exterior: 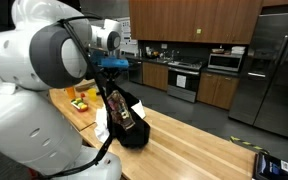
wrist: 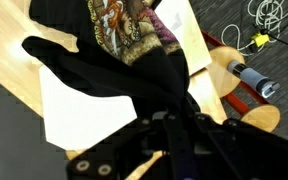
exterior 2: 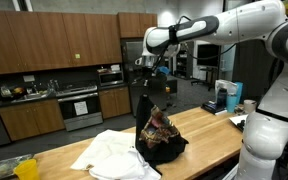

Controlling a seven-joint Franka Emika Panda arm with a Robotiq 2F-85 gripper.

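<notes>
Pincer: pinching black garment | graphic print: unreadable | white cloth: beside, on counter

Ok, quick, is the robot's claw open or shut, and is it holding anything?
Gripper: shut, holding the black garment.

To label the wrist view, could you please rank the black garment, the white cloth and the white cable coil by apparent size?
1. black garment, nearest the camera, which inflates it.
2. white cloth, partly hidden under the garment.
3. white cable coil, farthest from the camera, so it looks smaller.
</notes>
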